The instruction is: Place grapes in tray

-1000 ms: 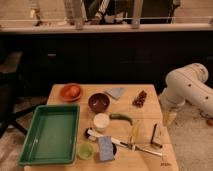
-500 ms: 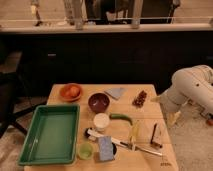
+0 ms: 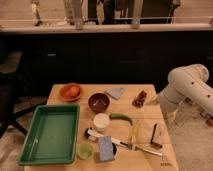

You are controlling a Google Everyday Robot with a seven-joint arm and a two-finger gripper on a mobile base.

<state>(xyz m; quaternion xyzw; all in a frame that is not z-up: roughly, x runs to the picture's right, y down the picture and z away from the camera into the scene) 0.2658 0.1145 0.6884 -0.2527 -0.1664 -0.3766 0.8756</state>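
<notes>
Grapes [image 3: 140,98] | long axis diagonal | jaws spread, beside table's [image 3: 127,102] right edge

The arm [image 3: 192,86], gripper [image 3: 172,118] hanging beside the table [image 3: 127,103], runs off right edge.

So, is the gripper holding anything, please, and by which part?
Nothing is held; the gripper hangs by the table's right edge, apart from the grapes.

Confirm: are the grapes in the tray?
No, the grapes lie on the table, far right of the tray, beside the gripper hanging past the table's right edge.
</notes>
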